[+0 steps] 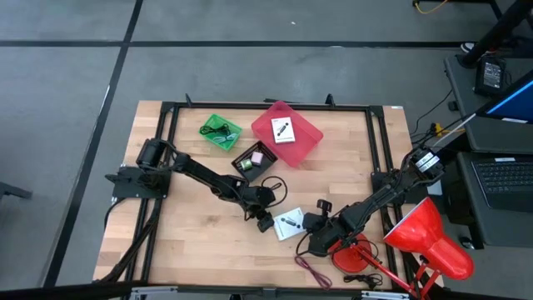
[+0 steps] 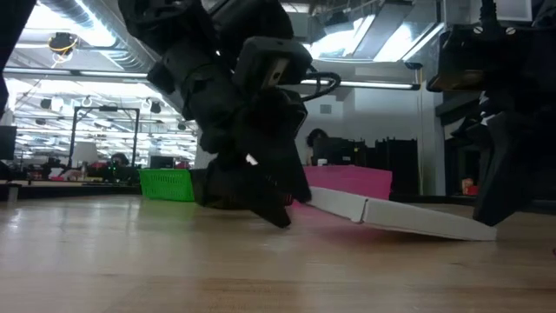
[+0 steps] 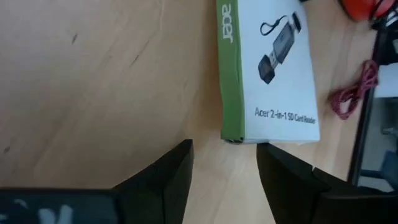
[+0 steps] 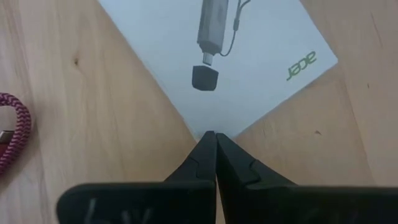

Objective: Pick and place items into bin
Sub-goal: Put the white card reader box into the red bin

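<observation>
A flat white Acer card-reader box [image 1: 289,223] [image 3: 273,68] [image 4: 217,62] tilts, left end raised, over the wooden table near its front middle. My left gripper [image 1: 266,220] [image 3: 224,149] stands open just left of it, with the box's green-edged end a little ahead of the gap and propped up by one finger. My right gripper [image 1: 311,223] [image 4: 211,135] is shut, its tips at the box's opposite corner. A second white box [image 1: 281,130] lies in the pink bin [image 1: 310,127]. A thin maroon cord [image 1: 312,271] [image 4: 12,137] lies on the table near the front edge. My right gripper's shut fingertips [image 4: 205,149] stand at one corner of the white box [image 4: 208,124], slanting down from the table's right side. Whether they touch that corner I cannot tell. The box is tilted, its left end off the table.
A green bin [image 1: 220,132] with a dark cable stands at the back. A small black tray [image 1: 246,153] holds a pink cube [image 1: 257,157]. A red desk lamp [image 1: 429,242] with its round base [image 1: 350,254] crowds the front right. Bare wood lies at the front left.
</observation>
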You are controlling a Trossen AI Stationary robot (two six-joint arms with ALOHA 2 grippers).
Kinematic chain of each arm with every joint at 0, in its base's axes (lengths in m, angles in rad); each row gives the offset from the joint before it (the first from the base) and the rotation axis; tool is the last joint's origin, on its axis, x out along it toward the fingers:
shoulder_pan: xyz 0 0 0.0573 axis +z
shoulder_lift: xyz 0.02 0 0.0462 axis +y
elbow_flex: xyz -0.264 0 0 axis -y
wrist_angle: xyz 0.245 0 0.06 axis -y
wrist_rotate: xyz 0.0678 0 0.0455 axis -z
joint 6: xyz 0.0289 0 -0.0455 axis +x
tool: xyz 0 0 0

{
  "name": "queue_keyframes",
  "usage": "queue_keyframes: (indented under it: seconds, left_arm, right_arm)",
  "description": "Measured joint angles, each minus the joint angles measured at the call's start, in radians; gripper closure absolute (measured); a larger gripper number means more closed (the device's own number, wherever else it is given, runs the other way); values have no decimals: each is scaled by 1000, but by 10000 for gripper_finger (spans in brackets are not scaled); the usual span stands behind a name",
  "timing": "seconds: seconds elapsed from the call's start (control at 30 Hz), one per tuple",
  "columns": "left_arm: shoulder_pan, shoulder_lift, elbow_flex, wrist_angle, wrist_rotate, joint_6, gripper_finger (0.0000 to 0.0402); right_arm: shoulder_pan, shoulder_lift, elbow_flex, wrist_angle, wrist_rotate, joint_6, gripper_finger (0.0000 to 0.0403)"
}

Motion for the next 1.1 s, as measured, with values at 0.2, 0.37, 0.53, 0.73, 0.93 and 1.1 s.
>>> queue_keyframes:
  seconds: [0.2, 0.37, 0.53, 0.73, 0.93, 1.1]
  left_arm:
    - [27, 1, -1, 24, 5, 16, 226]
    - [32, 1, -2, 71, 68, 47, 226]
    - [31, 1, -2, 71, 75, 50, 226]
    - [31, 1, 2, 75, 154, 53, 226]
    - [31, 1, 2, 68, 181, 62, 226]
    - [47, 1, 2, 66, 169, 67, 226]
  right_arm:
    - [0, 0, 0, -6, -1, 1, 403]
    - [1, -1, -1, -14, -2, 1, 403]
    - [1, -1, -1, -14, -2, 1, 403]
    - [0, 0, -1, -7, 1, 1, 403]
    - [0, 0, -1, -7, 2, 1, 403]
    - [0, 0, -1, -7, 2, 2, 403]
